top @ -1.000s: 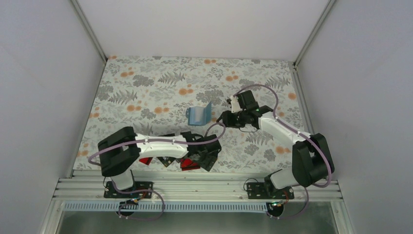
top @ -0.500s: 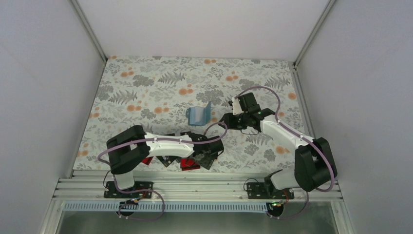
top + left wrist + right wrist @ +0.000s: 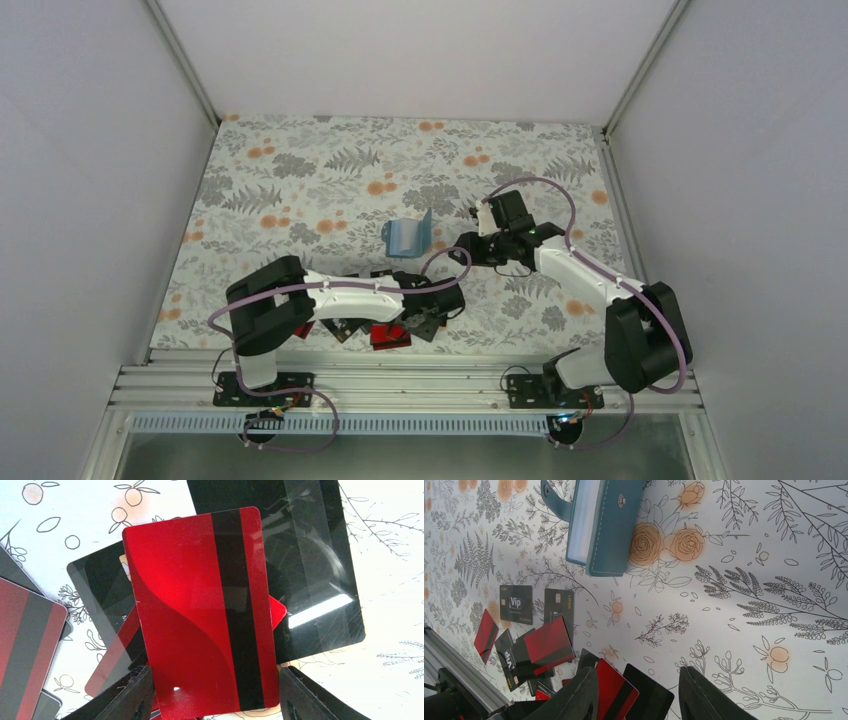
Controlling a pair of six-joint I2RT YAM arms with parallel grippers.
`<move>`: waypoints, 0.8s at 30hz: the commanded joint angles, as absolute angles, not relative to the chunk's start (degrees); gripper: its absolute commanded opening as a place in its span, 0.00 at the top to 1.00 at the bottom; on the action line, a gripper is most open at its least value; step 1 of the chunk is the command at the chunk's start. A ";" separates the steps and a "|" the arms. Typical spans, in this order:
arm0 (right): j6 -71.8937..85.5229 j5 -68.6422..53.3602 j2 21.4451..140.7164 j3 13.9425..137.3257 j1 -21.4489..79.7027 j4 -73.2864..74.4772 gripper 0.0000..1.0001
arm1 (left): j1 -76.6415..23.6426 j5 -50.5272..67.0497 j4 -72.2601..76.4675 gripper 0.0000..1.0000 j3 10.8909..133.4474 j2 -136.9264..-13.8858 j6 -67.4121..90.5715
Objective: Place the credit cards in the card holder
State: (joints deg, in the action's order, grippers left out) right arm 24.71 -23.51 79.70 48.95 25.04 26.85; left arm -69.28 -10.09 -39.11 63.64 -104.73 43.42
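red credit card [image 3: 200, 615] lies between left fingers [image 3: 122, 696].

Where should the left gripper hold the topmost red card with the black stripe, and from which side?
Take the red card across its two long edges, near its short end, coming from above. It is thin and lies atop black cards, so only its edges are free; the left gripper straddles that end.

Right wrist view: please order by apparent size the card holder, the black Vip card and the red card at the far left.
1. card holder: clearly the largest, though it seems nearer the camera.
2. black Vip card and far-left red card: they look about alike, so I do not rank them.
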 commanded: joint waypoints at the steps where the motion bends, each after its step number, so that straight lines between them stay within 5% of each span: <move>1: 23.64 -22.62 79.19 48.73 24.78 27.07 0.58 | -69.26 -11.02 -41.29 0.40 61.06 -108.33 45.34; 24: 25.08 -23.74 75.93 47.96 24.69 28.62 0.58 | -68.70 -15.08 -38.59 0.44 60.33 -99.32 46.14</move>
State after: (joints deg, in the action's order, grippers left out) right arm 24.18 -23.53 79.07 48.95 25.04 28.32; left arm -69.06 -13.37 -39.29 61.23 -101.89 45.54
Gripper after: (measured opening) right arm 0.423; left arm 0.560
